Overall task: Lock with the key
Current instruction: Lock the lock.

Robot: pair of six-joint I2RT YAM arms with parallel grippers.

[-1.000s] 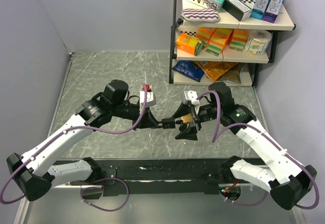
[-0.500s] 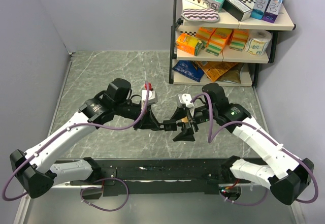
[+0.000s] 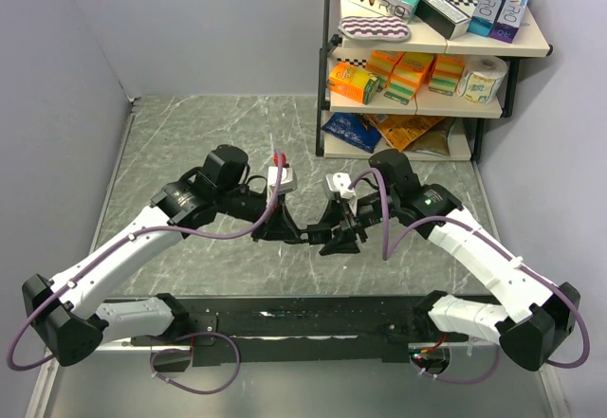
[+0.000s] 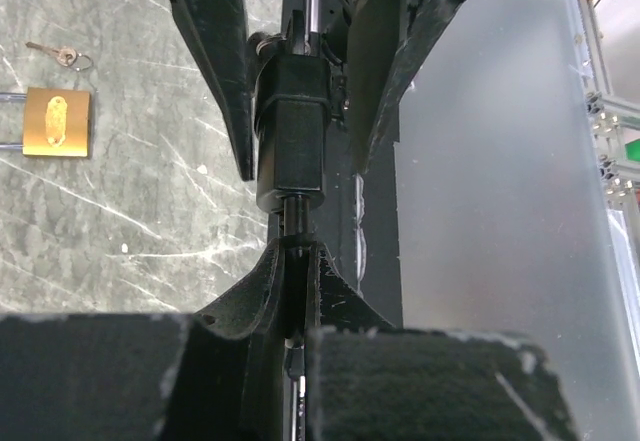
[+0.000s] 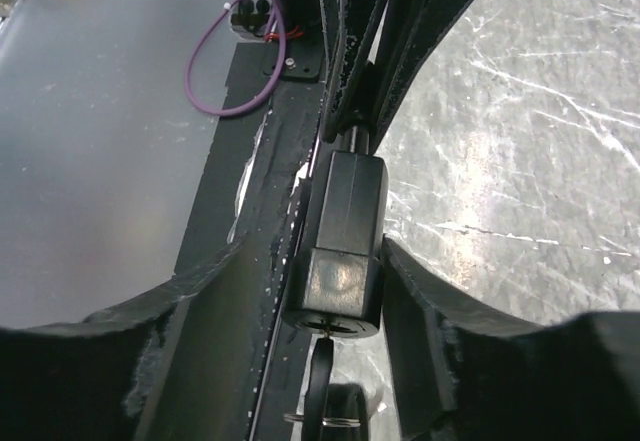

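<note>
Had the black padlock (image 4: 295, 131) up in the air, well to the near-left of the shelf rack (image 3: 325, 67). Left gripper (image 4: 296, 256), on the side away from the rack, was pinched tight on what looked like its shackle (image 4: 296, 211) to steady it. Right gripper (image 3: 340, 236) straddled the body half-spread, and I couldn't tell if it was gripping. Key (image 5: 320, 386) sat in the keyway, so I figured a turn was next.

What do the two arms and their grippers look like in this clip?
The left arm and right arm have white links and black joints, each trailing a purple cable. The left gripper and right gripper are black, with a white block at each wrist.
</note>
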